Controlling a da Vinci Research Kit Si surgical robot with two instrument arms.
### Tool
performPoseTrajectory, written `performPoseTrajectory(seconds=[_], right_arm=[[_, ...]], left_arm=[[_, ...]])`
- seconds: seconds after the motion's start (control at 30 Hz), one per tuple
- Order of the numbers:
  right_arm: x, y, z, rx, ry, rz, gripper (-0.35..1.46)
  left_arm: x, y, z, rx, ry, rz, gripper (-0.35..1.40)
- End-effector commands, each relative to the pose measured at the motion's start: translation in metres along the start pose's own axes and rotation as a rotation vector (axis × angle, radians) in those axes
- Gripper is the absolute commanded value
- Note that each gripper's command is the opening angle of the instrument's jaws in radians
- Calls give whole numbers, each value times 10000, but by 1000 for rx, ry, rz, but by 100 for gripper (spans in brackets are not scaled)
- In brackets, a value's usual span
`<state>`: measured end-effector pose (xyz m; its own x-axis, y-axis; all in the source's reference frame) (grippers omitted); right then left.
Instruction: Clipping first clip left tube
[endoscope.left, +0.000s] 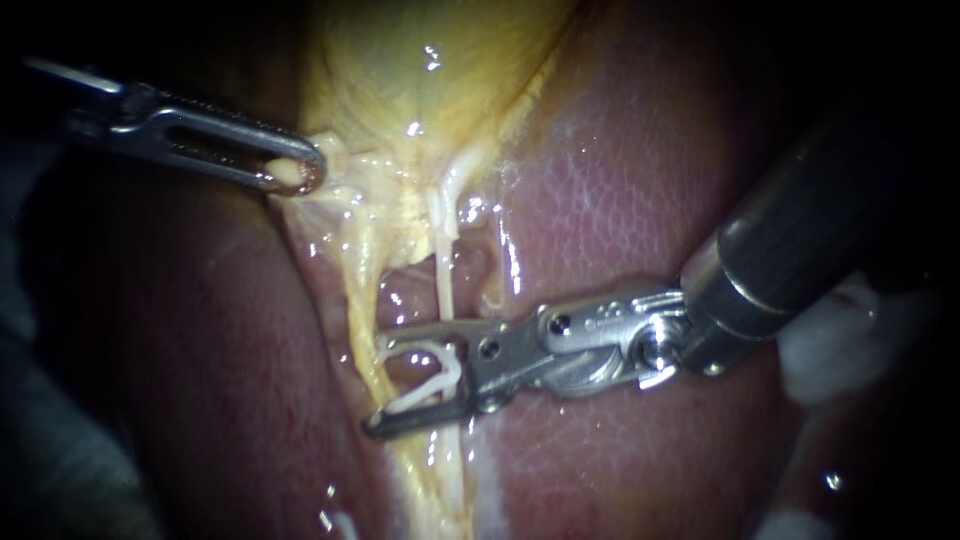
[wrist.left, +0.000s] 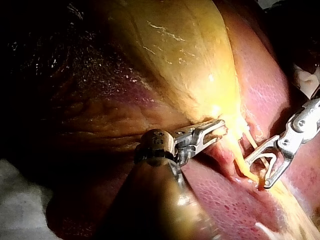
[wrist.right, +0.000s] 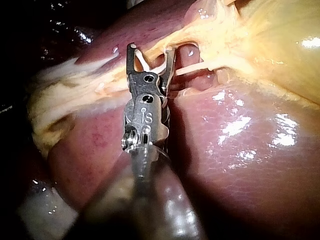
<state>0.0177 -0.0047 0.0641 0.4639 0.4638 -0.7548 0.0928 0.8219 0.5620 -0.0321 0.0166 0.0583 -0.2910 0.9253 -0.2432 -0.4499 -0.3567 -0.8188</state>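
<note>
My right instrument (endoscope.left: 378, 390) comes in from the right, its jaws standing wide apart with an open white clip (endoscope.left: 452, 372) seated between them. The yellowish left tube (endoscope.left: 362, 300) runs down from the gallbladder (endoscope.left: 420, 80) and crosses the gap near the jaw tips. The thin white right tube (endoscope.left: 442, 270) passes behind the upper jaw. My left instrument (endoscope.left: 295, 172) is shut on the gallbladder's lower end and holds it to the upper left. The left wrist view shows that grip at my left instrument (wrist.left: 216, 128). In the right wrist view, pale strands cross between the jaws of my right instrument (wrist.right: 151, 50).
Pink liver (endoscope.left: 620, 180) lies on both sides of the tubes. A white gauze (endoscope.left: 830, 340) lies under my right instrument's shaft at the right edge. Yellow fatty tissue (endoscope.left: 430, 470) trails below the jaws.
</note>
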Motion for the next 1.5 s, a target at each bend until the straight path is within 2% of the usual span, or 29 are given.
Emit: performPoseTrajectory(seconds=[0.03, 0.57, 0.83, 0.97, 1.17, 1.5], right_arm=[[0, 0, 0, 0, 0, 0, 50], [0, 0, -1, 0, 0, 0, 50], [0, -2, -13, 8, 1, 6, 50], [6, -4, -27, 19, 3, 10, 50], [22, -6, -55, 10, 10, 21, 50], [29, -14, -99, 9, 17, 29, 49]], left_arm=[[0, 0, 0, 0, 0, 0, -35], [0, 0, 0, 0, 0, 0, -35], [0, 0, 0, 0, 0, 0, -35], [0, 0, 0, 0, 0, 0, -35], [0, 0, 0, 0, 0, 0, -35], [0, 0, 0, 0, 0, 6, -35]])
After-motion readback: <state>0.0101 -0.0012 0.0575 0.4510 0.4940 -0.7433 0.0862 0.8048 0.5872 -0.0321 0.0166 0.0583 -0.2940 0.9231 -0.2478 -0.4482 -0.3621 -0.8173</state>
